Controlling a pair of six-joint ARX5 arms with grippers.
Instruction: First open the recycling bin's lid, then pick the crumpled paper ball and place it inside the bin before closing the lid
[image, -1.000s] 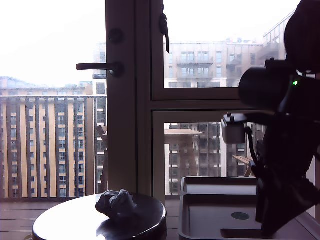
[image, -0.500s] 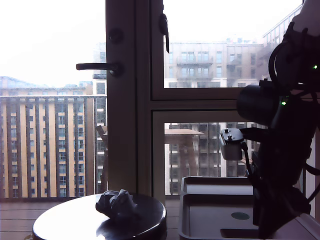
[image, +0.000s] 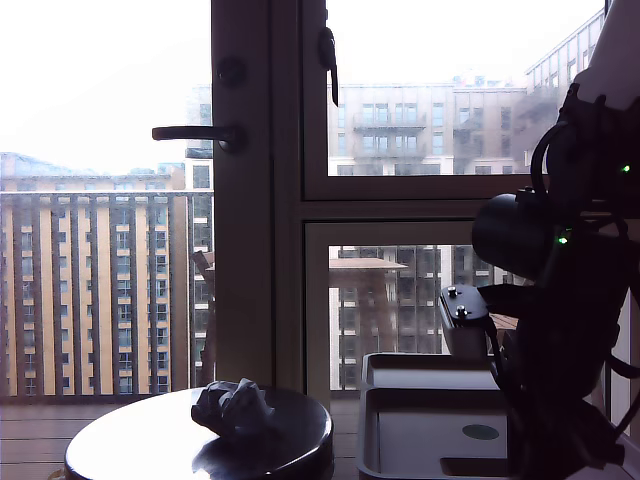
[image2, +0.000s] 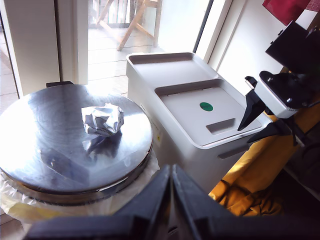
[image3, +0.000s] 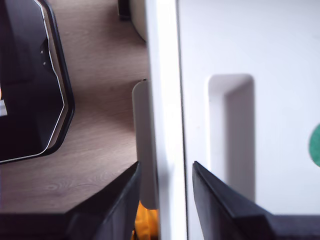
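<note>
Straddling the lid's (image3: 240, 75) raised front rim, our second gripper (image3: 165, 185) has its dark fingers (image3: 117, 200) parted, one on either side of the white edge, with a gap showing at each and nothing clamped. Just beyond the tips lies the rectangular recess (image3: 232, 130), its long axis parallel to that rim, and past it a sliver of the round green mark (image3: 315, 145). From the first wrist view, that same gripper (image2: 252, 122) hangs with open black fingers beside the front corner of the recycling bin (image2: 175, 145).

Our first gripper (image2: 171, 172) sits high and back from the scene, its two dark fingers pressed together with nothing between them.

The lid lies flat and closed on the light-grey bin, its long axis running from the gripper end toward the window (image: 400, 90). The crumpled paper ball (image2: 102, 119) rests near the middle of the round shiny lid of a lined trash can, just beside the bin; in the exterior view it is at the exterior view's left of the bin (image: 420, 420).

We can read no brand, label or writing anywhere.
</note>
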